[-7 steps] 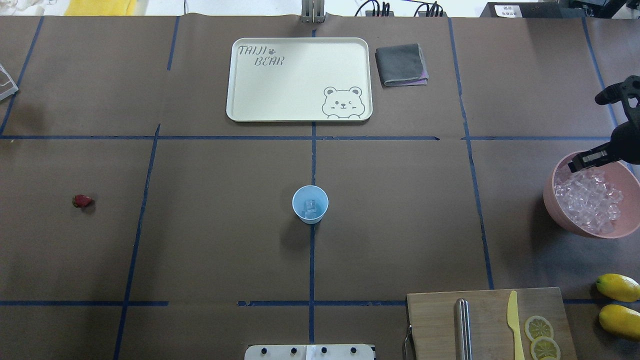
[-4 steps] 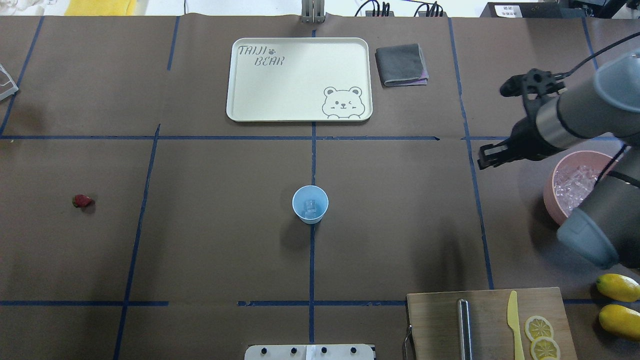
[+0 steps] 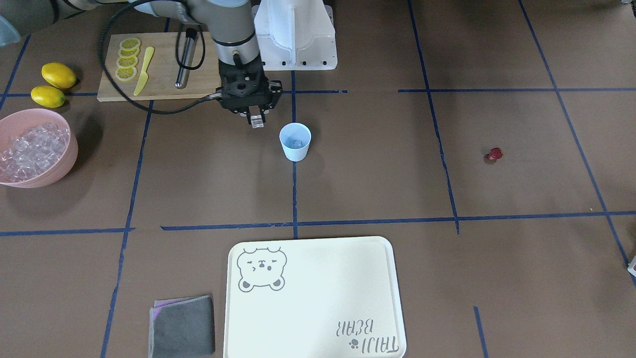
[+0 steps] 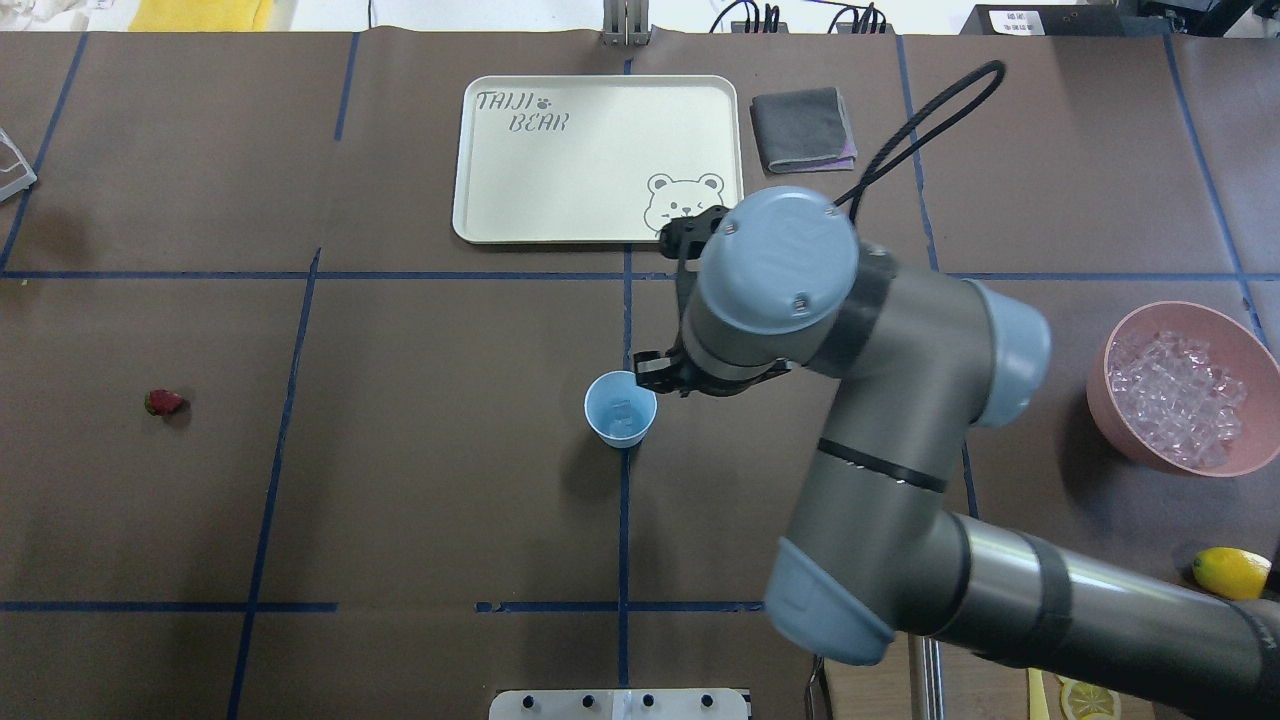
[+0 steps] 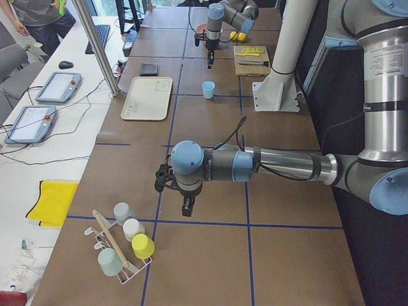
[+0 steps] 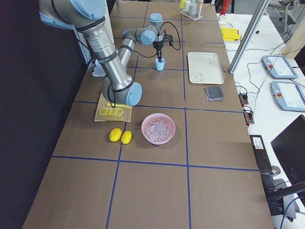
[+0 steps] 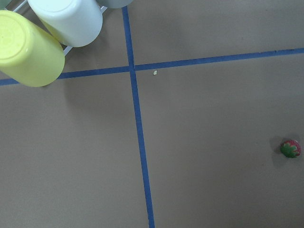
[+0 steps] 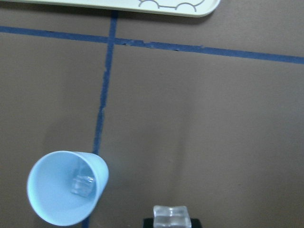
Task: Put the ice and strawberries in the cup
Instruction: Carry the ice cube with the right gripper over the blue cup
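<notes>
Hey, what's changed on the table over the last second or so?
The right gripper left the pink bowl and swung in toward the table's middle. It now hangs beside the cup, shut on an ice cube. The cup, the cube already in it, the strawberry and the tray stayed put.

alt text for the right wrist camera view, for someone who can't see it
A clear ice cube is gripped in the right tool at the bottom edge, beside but not over the pale-blue cup at lower left, which holds another cube. Blue tape lines cross the brown table, and a cream tray edges the top.
</notes>
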You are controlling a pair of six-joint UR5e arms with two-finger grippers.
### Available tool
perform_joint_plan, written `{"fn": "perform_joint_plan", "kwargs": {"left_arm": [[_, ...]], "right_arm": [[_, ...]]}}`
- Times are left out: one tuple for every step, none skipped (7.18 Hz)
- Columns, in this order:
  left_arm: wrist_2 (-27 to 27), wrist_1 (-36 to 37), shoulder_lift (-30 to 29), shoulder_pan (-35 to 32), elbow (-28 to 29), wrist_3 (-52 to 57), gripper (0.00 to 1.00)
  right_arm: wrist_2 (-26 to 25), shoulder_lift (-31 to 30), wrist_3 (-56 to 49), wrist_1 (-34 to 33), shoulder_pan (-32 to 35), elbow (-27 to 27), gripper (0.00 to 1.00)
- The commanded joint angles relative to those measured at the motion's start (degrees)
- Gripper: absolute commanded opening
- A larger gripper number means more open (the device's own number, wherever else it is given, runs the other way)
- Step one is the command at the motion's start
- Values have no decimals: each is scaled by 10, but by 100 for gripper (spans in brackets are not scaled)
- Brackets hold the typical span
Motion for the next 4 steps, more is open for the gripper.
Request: {"fn": "perform_joint_plan", "kwargs": {"left_arm": [[0, 0, 0, 0, 1, 1, 100], [0, 1, 0, 0, 2, 1, 100], [0, 0, 0, 1, 2, 1, 100], [0, 0, 0, 0, 2, 1, 100]], "right_arm": [[-20, 81, 39, 2, -25, -92, 0], [-27, 80, 39, 2, -29, -94, 0], [-32, 78, 35, 2, -30, -96, 1], [-32, 73, 27, 1, -30, -96, 33]]}}
